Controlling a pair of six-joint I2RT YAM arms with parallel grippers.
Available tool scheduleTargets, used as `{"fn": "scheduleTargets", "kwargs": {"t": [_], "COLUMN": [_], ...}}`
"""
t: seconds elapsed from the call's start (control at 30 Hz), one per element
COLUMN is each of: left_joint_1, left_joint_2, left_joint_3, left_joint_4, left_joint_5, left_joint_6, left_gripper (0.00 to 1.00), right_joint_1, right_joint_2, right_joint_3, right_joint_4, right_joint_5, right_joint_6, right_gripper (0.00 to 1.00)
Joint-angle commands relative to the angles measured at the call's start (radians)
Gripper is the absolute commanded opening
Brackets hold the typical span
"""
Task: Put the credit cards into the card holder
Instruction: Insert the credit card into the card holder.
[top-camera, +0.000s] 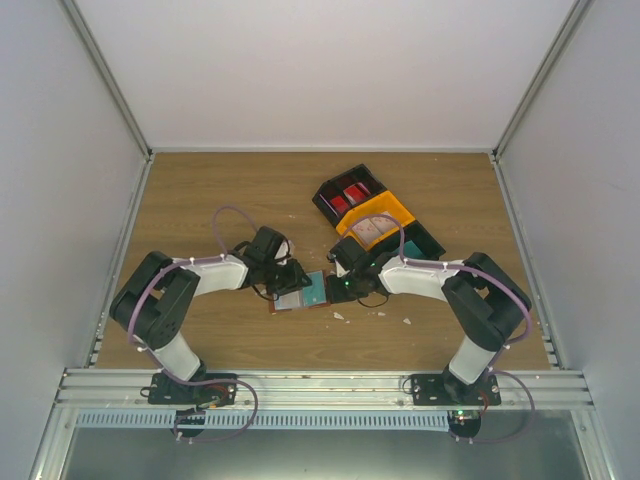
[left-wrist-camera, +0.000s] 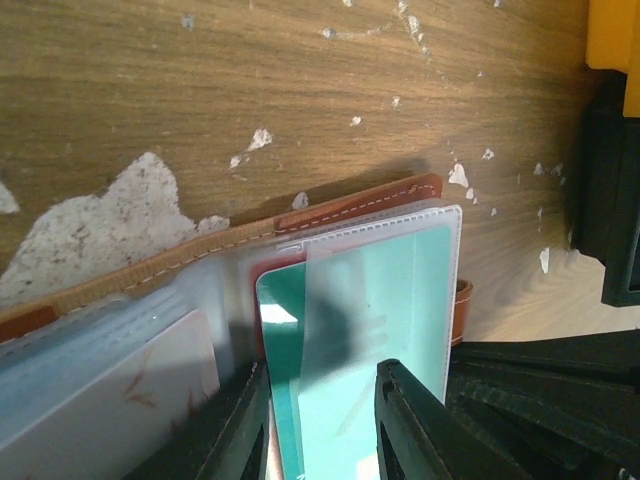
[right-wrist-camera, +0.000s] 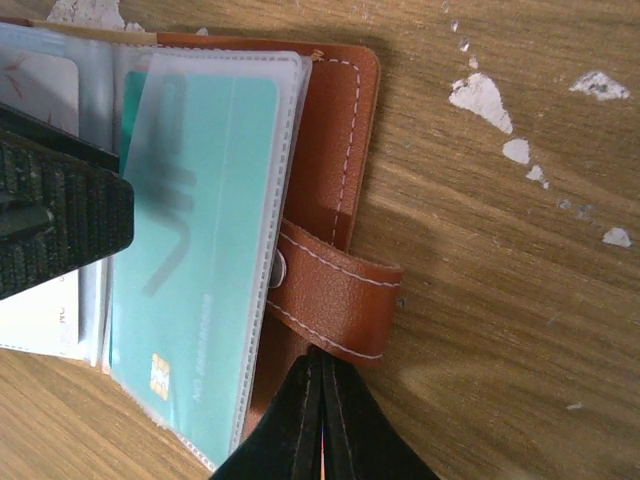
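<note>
The reddish-brown card holder lies open on the wooden table between both arms. A teal credit card sits in its clear right-hand pocket, with one corner strip still showing outside the sleeve. A whitish card rests in the left-hand pocket. My left gripper hangs over the teal card, jaws apart, one finger at the fold and one on the sleeve. My right gripper is shut, tips touching the leather under the snap tab.
A black-and-orange bin tray stands just behind the right gripper, with red flat pieces in its far black compartment. Small white chipped spots show in front of the holder. The table's finish is chipped in pale patches.
</note>
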Motion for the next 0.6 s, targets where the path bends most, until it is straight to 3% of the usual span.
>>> {"fn": "scheduleTargets", "kwargs": {"t": [0.0,0.3,0.57], "left_joint_1": [-0.012,-0.013,-0.012], "left_joint_2": [0.053,0.023,-0.139], "left_joint_3": [0.019,0.026,0.067], "left_joint_4": [0.050,0.032,-0.114], "left_joint_5": [0.025,0.032,-0.016], "left_joint_6": [0.037,0.066,0.141], "left_gripper": [0.32,0.32,0.46], "right_joint_1": [-0.003,-0.003,-0.003], "right_joint_2": [0.058,0.002,-0.146], "right_joint_3": [-0.023,-0.017,0.081], "right_joint_4": [-0.065,-0.082,-0.235], "right_joint_5": [0.030,0.074,0.218], "right_joint_6": [-0.016,-0.008,0.000], "right_gripper": [0.04,0.06,0.23]}}
